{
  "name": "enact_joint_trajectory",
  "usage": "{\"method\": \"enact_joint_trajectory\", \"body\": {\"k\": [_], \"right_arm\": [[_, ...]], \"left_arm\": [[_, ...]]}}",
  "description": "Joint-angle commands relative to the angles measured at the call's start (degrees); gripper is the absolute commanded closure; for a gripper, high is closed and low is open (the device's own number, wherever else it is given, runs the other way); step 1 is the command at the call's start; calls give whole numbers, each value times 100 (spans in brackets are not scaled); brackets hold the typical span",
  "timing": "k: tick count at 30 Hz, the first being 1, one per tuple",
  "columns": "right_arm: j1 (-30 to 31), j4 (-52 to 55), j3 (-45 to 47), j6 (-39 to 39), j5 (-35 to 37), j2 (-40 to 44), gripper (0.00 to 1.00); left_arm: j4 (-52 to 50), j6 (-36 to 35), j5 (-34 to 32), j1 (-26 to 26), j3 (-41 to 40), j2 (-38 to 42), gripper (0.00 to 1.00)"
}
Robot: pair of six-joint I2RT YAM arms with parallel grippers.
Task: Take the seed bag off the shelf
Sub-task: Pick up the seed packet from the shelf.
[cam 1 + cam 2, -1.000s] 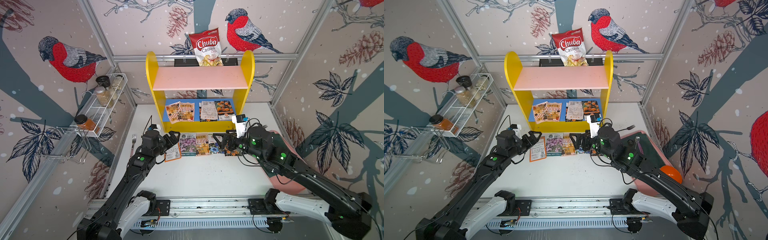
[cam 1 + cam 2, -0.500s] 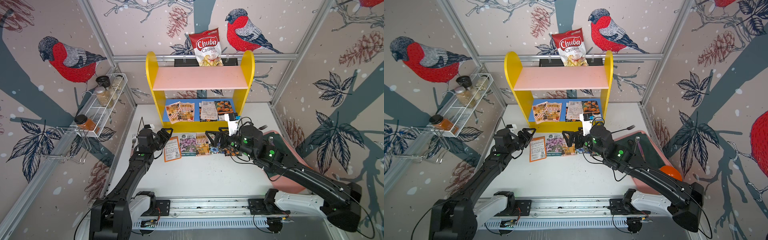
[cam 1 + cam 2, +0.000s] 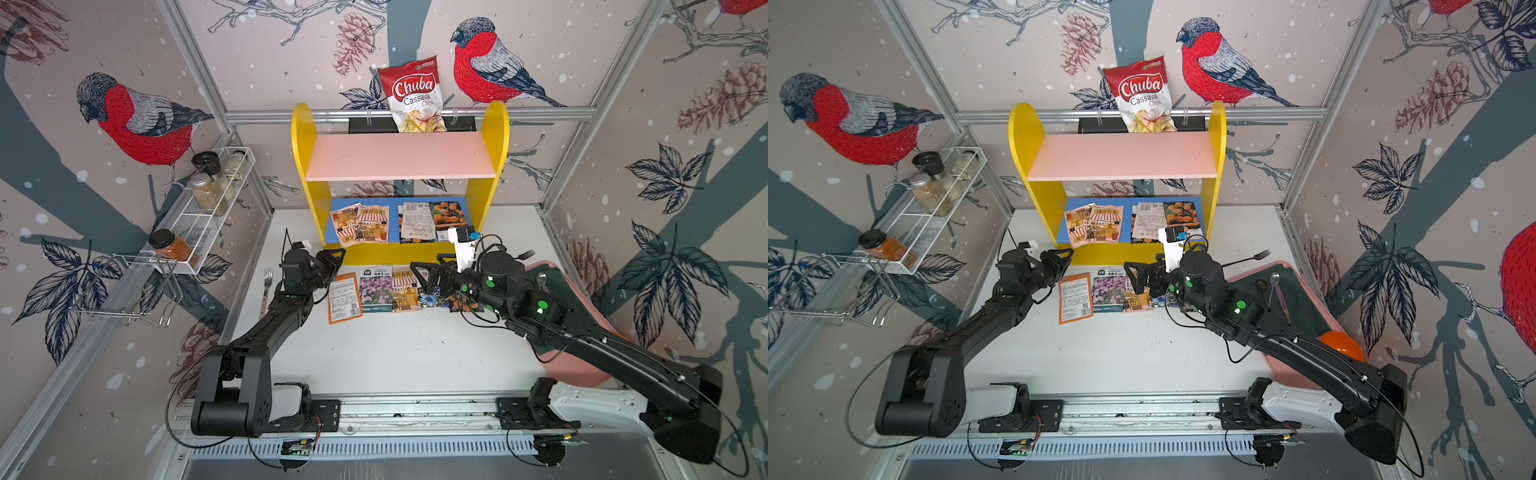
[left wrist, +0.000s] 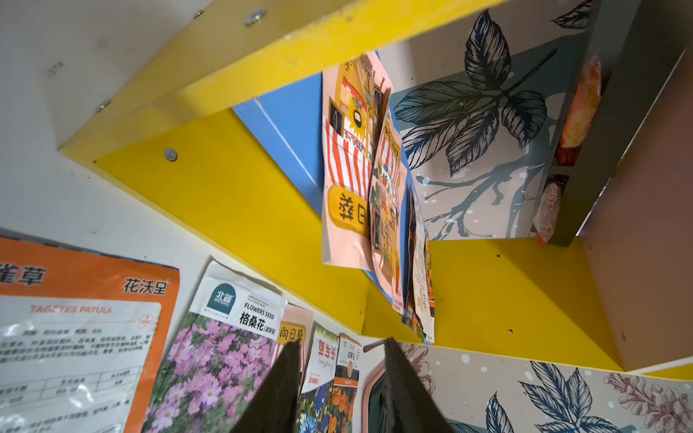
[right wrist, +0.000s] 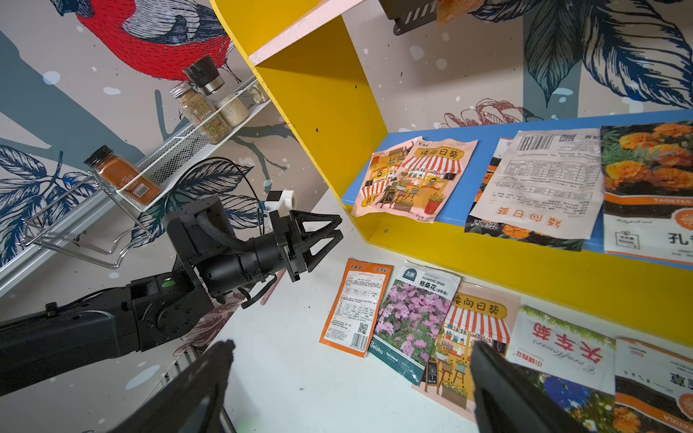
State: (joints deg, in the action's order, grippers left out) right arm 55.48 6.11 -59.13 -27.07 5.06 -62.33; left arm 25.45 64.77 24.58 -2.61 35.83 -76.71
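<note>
The shelf (image 3: 308,195) has yellow sides, an empty pink upper board (image 3: 401,156) and a blue lower board (image 5: 483,133). On the blue board lie several seed bags: two striped pink ones (image 3: 360,224), a white-backed one (image 3: 417,222) and a marigold one (image 3: 448,214). My left gripper (image 3: 334,258) hovers by the shelf's front left corner, narrowly open and holding nothing; in the left wrist view its tips (image 4: 343,343) point along the table. My right gripper (image 3: 419,270) stands wide open above the table packets, empty (image 5: 350,346).
A row of seed packets lies on the table before the shelf, from an orange one (image 3: 344,297) to a marigold one (image 3: 376,289). A wire spice rack (image 3: 208,208) hangs left. A chips bag (image 3: 415,95) hangs behind. A fork (image 3: 267,286) lies left; a pink tray (image 3: 1304,299) sits right.
My left gripper's jaws have narrowed and it has edged up toward the shelf corner while that arm folded lower. My right gripper has slid left over the table packets, still wide open.
</note>
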Motion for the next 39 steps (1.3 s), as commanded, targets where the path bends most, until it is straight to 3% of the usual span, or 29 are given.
{"method": "enact_joint_trajectory", "body": {"k": [1, 15, 23, 28, 39], "right_arm": [[-11, -203, 16, 86, 93, 11, 0], [72, -462, -95, 193, -124, -615, 0], [73, -605, -269, 409, 32, -922, 0], [16, -707, -528, 576, 218, -1585, 0], [-52, -250, -1952, 1232, 1324, -3283, 0]], "left_arm": [[522, 9, 47, 33, 188, -259, 62], [714, -64, 178, 138, 696, -1138, 69], [691, -44, 280, 139, 775, -1268, 86], [590, -53, 336, 136, 781, -1225, 100], [-347, -430, 291, 140, 951, -932, 100]]}}
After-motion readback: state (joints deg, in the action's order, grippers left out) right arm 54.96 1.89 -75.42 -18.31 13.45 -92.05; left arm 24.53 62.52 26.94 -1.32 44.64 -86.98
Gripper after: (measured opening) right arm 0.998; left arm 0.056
